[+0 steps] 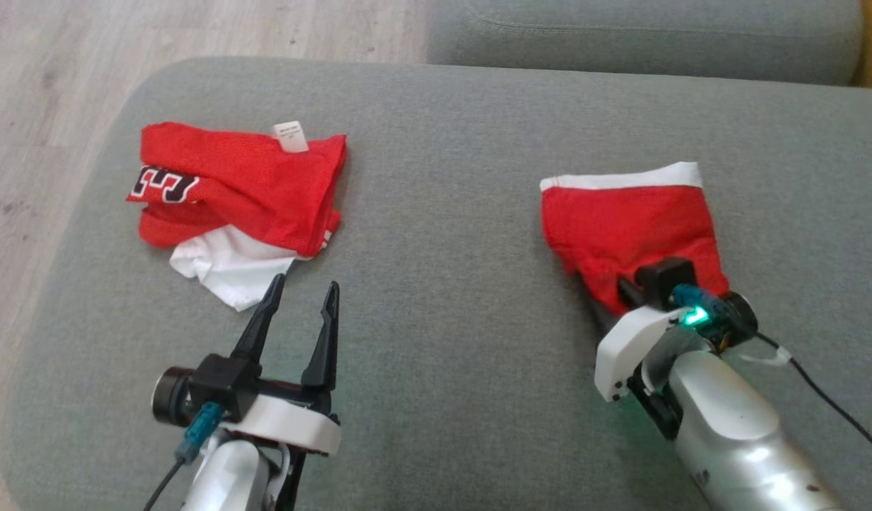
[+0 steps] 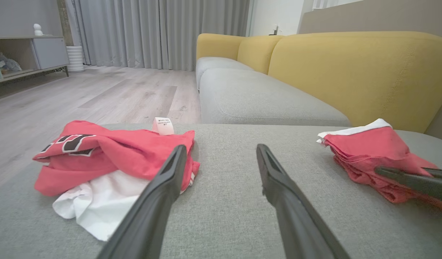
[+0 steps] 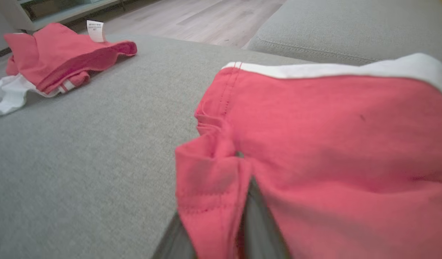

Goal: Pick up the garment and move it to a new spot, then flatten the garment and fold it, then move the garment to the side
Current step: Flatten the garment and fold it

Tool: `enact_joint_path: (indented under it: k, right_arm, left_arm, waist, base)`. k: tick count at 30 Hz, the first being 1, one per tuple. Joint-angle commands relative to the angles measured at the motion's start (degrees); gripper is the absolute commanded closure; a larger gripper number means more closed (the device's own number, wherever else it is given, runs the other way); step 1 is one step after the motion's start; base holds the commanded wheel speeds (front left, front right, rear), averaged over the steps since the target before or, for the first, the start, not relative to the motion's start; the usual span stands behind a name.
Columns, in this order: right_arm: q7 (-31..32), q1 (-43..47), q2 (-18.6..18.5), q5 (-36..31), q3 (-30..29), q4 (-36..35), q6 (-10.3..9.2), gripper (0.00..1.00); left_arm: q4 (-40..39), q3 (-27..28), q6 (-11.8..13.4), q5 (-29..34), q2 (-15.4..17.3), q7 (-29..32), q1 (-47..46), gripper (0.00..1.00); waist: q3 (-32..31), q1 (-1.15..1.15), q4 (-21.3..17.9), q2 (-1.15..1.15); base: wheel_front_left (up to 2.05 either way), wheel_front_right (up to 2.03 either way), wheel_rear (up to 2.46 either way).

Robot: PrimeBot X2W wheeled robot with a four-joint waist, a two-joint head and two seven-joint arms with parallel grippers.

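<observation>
So the big thing here is a rounded grey cushion (image 1: 450, 177) in a coarse woven fabric. On its left side is a crumpled red jersey (image 1: 244, 184) of soft mesh-looking knit with white cloth spilling out underneath, and the folded red garment (image 1: 628, 227) with a smooth white band sits on the right. The right gripper (image 3: 221, 216) is clamped on that garment's bunched near edge, while the left gripper (image 1: 305, 284) hangs spread wide just near the jersey, holding nothing.

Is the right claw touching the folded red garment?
Touching. Right wrist view: the right claw pinches a fold of the folded red garment between its fingers.
</observation>
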Motion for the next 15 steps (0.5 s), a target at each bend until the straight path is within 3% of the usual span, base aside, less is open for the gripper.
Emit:
enact_joint_path:
  k: [1, 9, 15]
  right_arm:
    - [-1.73, -1.44, 0.81, -1.51, 0.99, -0.56, -0.05, 0.0]
    - [-6.52, -1.49, 2.03, -4.68, -7.51, -1.72, -0.05, 0.0]
    - [-7.0, 3.75, 2.88, -8.61, -18.83, -13.36, -0.05, 0.0]
  left_arm:
    - [-1.69, 1.34, 0.42, -0.3, 0.54, -0.29, -1.44, 0.0]
    - [-2.27, 1.26, 0.59, -0.3, 0.74, -0.29, -2.12, 0.0]
    - [-3.4, 1.44, 0.96, -0.23, 0.6, -0.29, -2.01, 0.0]
  waist:
    - [-0.2, 0.0, -0.81, 0.0]
    - [-1.06, 0.0, -4.17, 0.0]
    - [-1.39, 0.0, -6.95, 0.0]
  base:
    - [0.0, 0.0, 0.0]
    - [0.0, 0.0, 0.0]
    - [0.0, 0.0, 0.0]
